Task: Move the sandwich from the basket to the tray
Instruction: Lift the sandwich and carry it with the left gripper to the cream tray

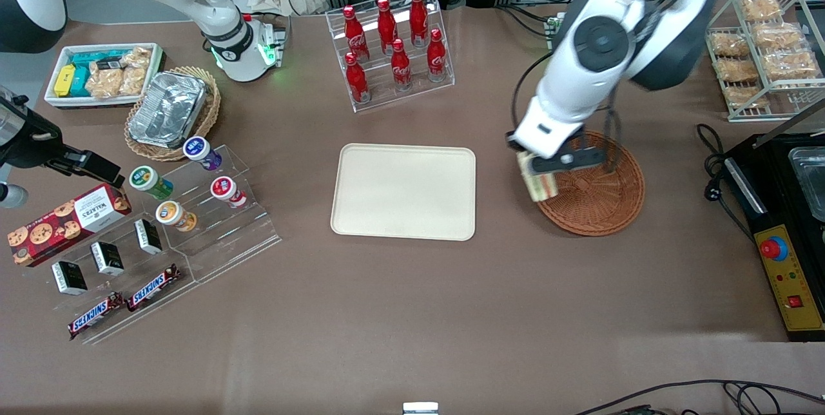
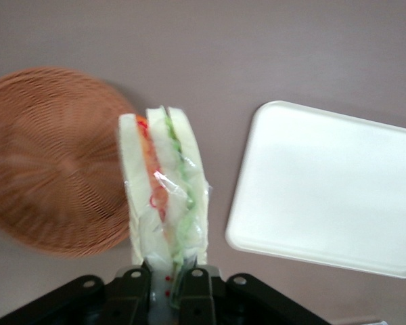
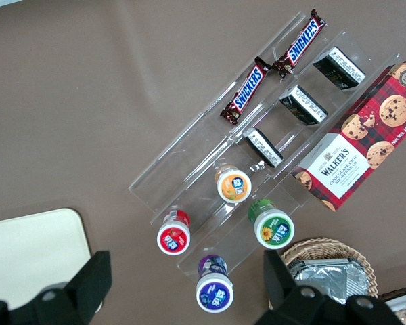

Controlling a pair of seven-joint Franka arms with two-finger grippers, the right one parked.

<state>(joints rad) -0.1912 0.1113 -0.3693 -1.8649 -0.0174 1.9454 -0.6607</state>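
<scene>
A: Sandwich?
B: The sandwich (image 2: 164, 196) is a white-bread wedge in clear wrap, with red, orange and green filling, pinched at one end by the end effector (image 2: 169, 277).
A: Where?
B: Held above the basket (image 1: 596, 193) rim nearest the tray (image 1: 404, 191), mid-worktop (image 1: 412, 312). The tray has nothing on it.

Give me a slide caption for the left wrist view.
Gripper holds the sandwich above the table, between the basket and the tray.
</scene>
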